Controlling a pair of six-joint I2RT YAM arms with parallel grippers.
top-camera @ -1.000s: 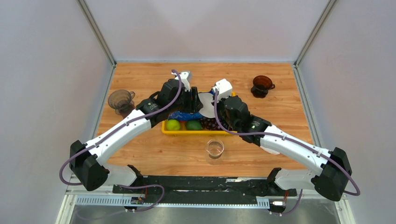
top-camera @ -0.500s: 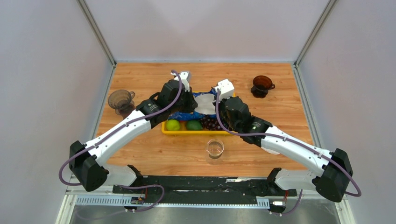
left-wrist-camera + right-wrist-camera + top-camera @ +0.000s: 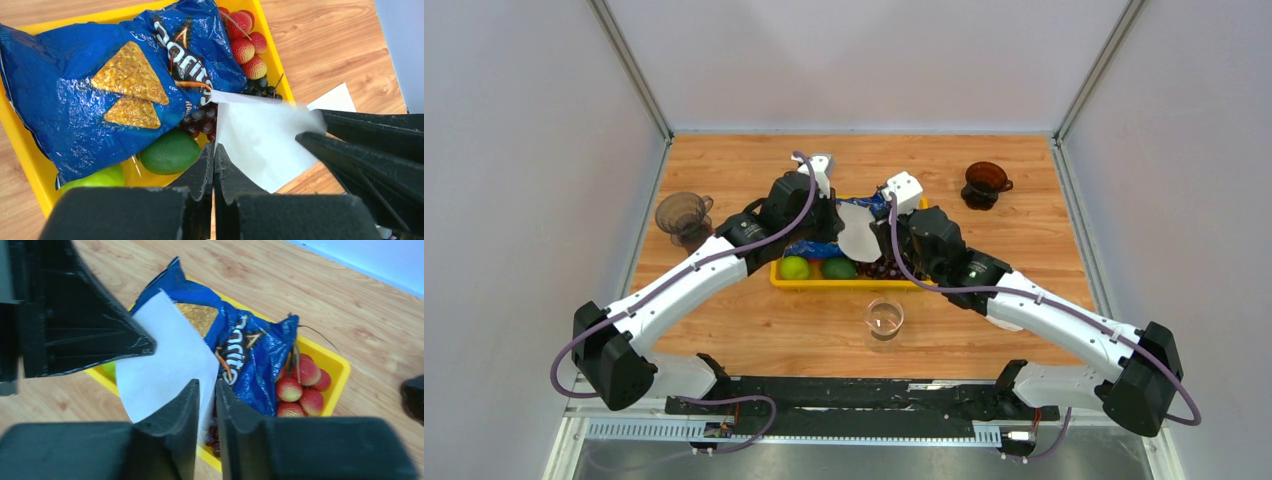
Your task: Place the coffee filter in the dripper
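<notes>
From above, the coffee filter (image 3: 859, 228) hangs over the yellow tray (image 3: 844, 284) at the middle of the desk (image 3: 724, 170), between the left gripper (image 3: 836, 216) and the right gripper (image 3: 884, 228). In the left wrist view, the jaws are pressed together on the filter's edge. In the right wrist view, the fingers (image 3: 185, 405) are slightly parted, with the filter's edge in the gap.

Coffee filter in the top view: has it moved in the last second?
Yes. The coffee filter has swung slightly left, and its lower tip now hangs closer to the yellow tray's near rim.
</notes>
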